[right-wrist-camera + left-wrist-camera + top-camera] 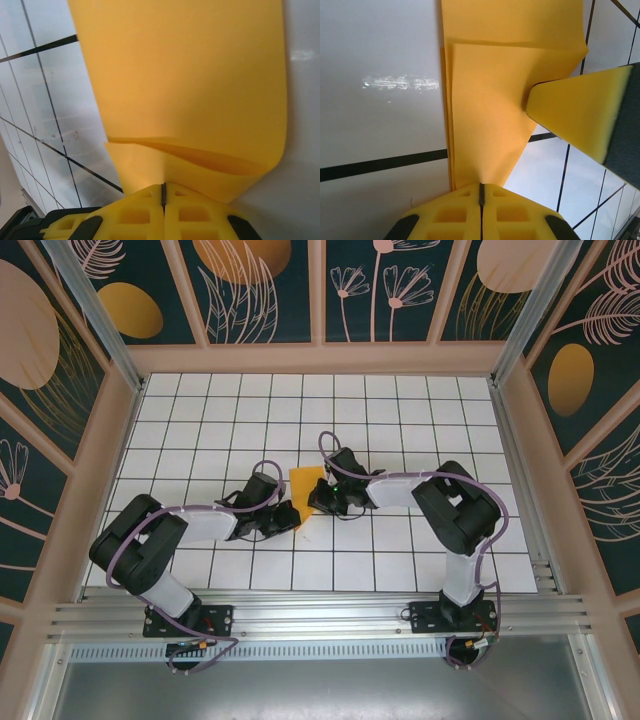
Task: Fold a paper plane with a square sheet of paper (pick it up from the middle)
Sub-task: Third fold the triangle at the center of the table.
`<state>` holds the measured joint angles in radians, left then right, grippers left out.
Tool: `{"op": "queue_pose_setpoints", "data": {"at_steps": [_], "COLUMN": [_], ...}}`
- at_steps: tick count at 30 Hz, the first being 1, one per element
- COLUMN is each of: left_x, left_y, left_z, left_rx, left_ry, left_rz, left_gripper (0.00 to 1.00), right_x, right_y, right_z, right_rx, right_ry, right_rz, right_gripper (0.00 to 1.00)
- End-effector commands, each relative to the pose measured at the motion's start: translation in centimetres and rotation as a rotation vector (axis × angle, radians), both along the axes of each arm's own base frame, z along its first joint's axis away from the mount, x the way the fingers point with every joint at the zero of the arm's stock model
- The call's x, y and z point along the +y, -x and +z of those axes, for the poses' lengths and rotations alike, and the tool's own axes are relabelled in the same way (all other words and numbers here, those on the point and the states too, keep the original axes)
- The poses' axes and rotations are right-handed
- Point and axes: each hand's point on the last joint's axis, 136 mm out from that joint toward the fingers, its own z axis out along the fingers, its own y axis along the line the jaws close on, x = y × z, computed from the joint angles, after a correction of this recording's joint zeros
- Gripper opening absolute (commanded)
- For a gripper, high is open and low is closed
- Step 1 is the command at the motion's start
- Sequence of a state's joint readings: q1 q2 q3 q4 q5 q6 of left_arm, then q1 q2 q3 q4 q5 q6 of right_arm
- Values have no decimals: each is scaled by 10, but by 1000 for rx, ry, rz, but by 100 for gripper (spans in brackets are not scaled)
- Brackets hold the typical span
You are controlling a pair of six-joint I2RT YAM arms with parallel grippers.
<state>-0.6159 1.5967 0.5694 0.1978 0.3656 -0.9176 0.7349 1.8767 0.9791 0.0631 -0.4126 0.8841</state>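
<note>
The square sheet of paper (305, 483) is orange-yellow and folded into layers, lying between the two arms at the table's middle. My left gripper (295, 518) is shut on its near lower corner. In the left wrist view the pads (481, 186) meet on the paper's narrow end (490, 110), with a creased flap above. A yellow-padded finger of the right gripper (575, 112) presses the paper's right edge there. My right gripper (318, 500) is shut on the sheet's right side. In the right wrist view it (162, 186) pinches the curled folded edge of the paper (190, 85).
The white gridded table (420, 410) is walled by patterned panels on three sides. An aluminium rail (320, 615) runs along the near edge at the arm bases. Both arms reach inward, their wrists close together over the centre tiles.
</note>
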Motion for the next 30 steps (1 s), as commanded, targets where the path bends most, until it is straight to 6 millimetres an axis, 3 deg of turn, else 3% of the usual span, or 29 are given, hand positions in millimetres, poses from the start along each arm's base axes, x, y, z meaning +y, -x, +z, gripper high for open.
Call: {"op": "queue_pose_setpoints", "data": {"at_steps": [1, 7, 16, 22, 30], "left_x": [17, 18, 20, 28, 41], "left_y": [6, 8, 11, 21, 39], "left_z": [-22, -24, -27, -35, -51], "left_rx": [34, 41, 51, 73, 115], "left_ry": [-110, -113, -115, -149, -204], "left_rz": [20, 20, 19, 3, -25], "left_gripper": [6, 2, 1, 1, 0], "right_x": [8, 12, 10, 1, -5], "right_y": [6, 25, 35, 31, 11], "right_z": [23, 5, -22, -35, -23], "right_rx": [-79, -36, 29, 45, 0], "right_ry": [-31, -10, 31, 81, 82], "right_rz": [58, 94, 120, 102, 95], "right_gripper": [6, 6, 5, 5, 5]}}
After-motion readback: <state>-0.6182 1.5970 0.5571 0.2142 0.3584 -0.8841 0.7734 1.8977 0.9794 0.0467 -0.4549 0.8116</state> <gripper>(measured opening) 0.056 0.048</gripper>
